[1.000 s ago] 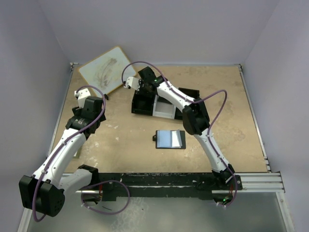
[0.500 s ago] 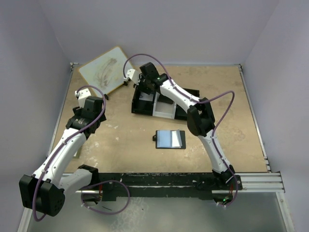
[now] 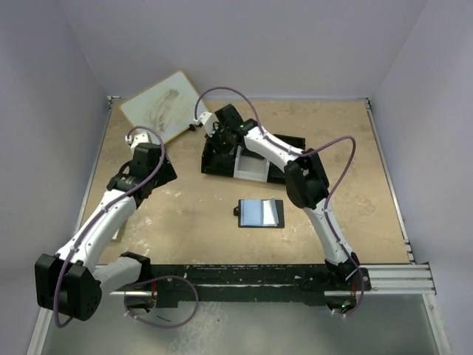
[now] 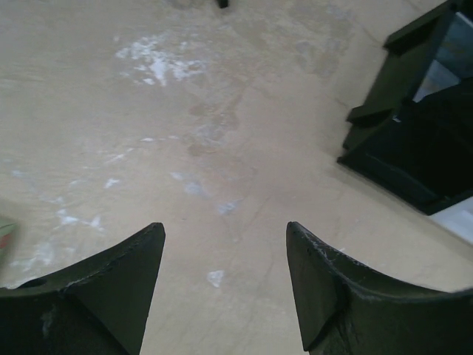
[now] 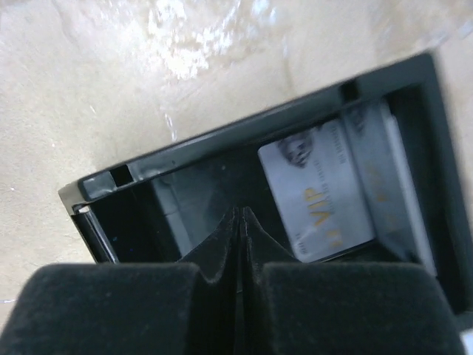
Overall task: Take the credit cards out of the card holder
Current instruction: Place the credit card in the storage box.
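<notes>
The card holder lies open on the table's middle, its pale blue-grey inside facing up. A grey credit card marked VIP lies flat in the left compartment of the black tray, with the edge of a second pale card beside it. Above that compartment hangs my right gripper, shut, with nothing between its fingers. My left gripper is open over bare table left of the tray, far from the card holder.
The black-and-white tray stands behind the card holder; its corner shows at the right of the left wrist view. A whiteboard lies at the back left corner. Walls close the table on three sides.
My right gripper has gone from part open to shut above the tray. The left arm has swung forward and to the right, toward the tray.
</notes>
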### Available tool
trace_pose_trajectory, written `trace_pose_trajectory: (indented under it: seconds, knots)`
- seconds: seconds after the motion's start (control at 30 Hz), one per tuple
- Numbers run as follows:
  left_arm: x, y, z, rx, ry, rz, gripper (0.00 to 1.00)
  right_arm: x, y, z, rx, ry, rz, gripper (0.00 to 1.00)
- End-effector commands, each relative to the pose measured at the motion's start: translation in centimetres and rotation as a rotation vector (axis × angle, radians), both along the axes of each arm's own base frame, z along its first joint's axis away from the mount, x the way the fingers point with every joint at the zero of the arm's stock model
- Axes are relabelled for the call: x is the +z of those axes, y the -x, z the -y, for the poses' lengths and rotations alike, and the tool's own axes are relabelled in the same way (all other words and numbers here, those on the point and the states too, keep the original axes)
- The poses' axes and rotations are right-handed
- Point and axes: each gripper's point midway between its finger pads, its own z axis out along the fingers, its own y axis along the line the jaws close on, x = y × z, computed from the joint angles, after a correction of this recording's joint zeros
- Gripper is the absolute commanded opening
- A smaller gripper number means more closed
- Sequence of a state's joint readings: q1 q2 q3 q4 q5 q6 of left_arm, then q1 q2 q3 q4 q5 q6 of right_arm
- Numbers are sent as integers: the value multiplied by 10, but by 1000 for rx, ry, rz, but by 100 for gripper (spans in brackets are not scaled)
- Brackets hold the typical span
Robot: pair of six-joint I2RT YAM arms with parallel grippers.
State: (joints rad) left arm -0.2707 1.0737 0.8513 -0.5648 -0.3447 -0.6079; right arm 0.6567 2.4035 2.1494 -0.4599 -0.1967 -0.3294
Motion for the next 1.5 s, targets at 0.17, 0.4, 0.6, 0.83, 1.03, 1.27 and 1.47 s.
trace_pose_trajectory:
  seconds: [0.17, 0.4, 0.6, 0.83, 1.03, 1.27, 1.47]
  knots:
    - [4, -67, 55, -26, 277, 121, 64, -16, -4, 11, -293, -51, -42, 0]
    - [-13, -91, 64, -9, 305, 115, 64, -21, -30, 25, -458, -27, 59, 3]
    - [-22, -96, 66, -14, 303, 102, 63, -34, -26, 23, -468, 17, 53, 5]
    - [-28, -92, 64, -28, 278, 77, 62, 35, -17, 4, -409, -155, 61, 10]
    - [-23, -83, 65, -38, 291, 81, 61, 52, -9, 3, -417, -188, 31, 9]
    - [-11, -45, 75, -102, 352, 109, 62, 136, 19, 33, -504, -376, 126, 17]
    - [-10, 4, 126, -220, 422, 122, 63, 127, 98, 94, -645, -484, 13, 38]
